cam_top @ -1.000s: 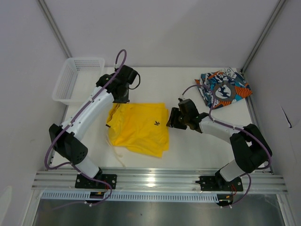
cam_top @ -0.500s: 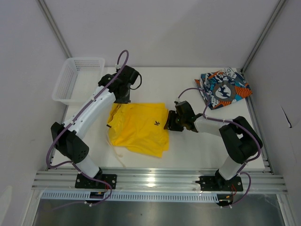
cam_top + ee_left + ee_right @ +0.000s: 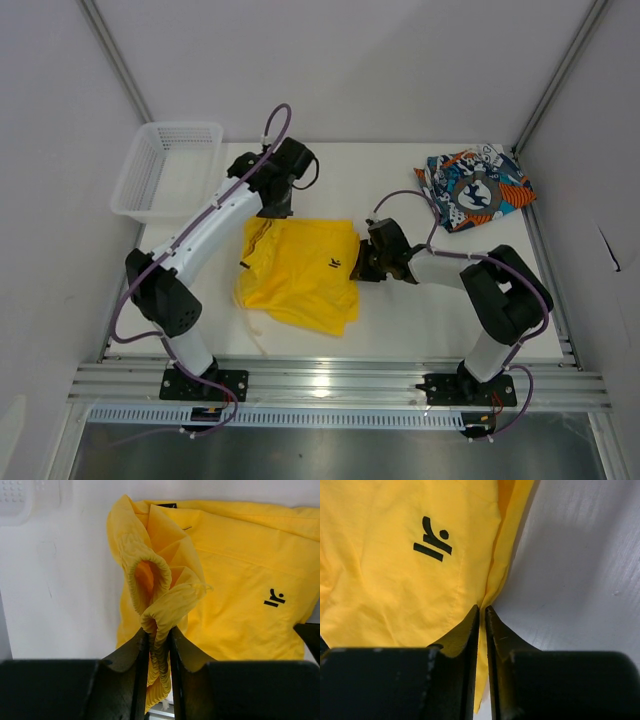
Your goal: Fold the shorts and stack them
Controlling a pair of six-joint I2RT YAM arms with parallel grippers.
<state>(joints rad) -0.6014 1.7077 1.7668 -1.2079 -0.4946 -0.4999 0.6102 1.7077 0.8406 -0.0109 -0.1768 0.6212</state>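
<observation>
on yellow shorts [image 3: 300, 275]: left gripper [image 3: 157, 632], right gripper [image 3: 481, 611] pinching, reaching inward

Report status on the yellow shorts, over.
Left gripper shut on waistband of yellow shorts. Right gripper shut on their right edge. Printed shorts, basket apart, neither in the way.

The top view looks steeply down from behind the arm bases at 6 o'clock over the whole white desk [image 3: 400, 322]. The wrist views peer closely past the left tool [image 3: 159, 636] and right tool [image 3: 482, 614] at the bright yellow cloth shorts [image 3: 300, 280], shared by all three.
</observation>
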